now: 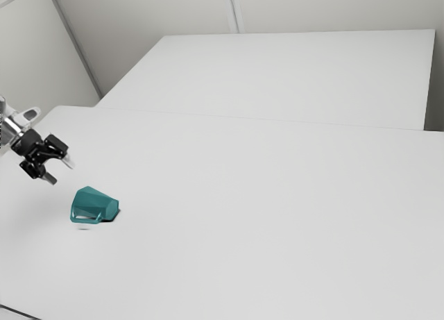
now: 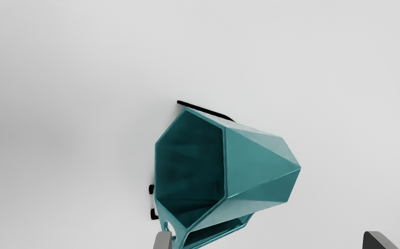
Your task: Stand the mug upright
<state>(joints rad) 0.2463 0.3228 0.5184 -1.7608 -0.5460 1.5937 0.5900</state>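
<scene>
Exterior view: arm (image 1: 10,130) enters at left edge, slanting down toward exterior view's right. Pincer (image 1: 60,171) raised over desk (image 1: 263,216), fingers spread. Below pincer and apart from it, teal mug (image 1: 92,199) lies on its side on desk: mouth toward exterior view's left, base toward its right, long axis slightly oblique. Wrist view: handle (image 2: 220,238) on mug's side nearest pincer.

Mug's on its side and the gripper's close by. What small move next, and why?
I'd probably shift the gripper toward the body of the mug before lowering. It hangs open above the table, and in the wrist view one finger overlaps the handle, so going straight down might knock it.
</scene>
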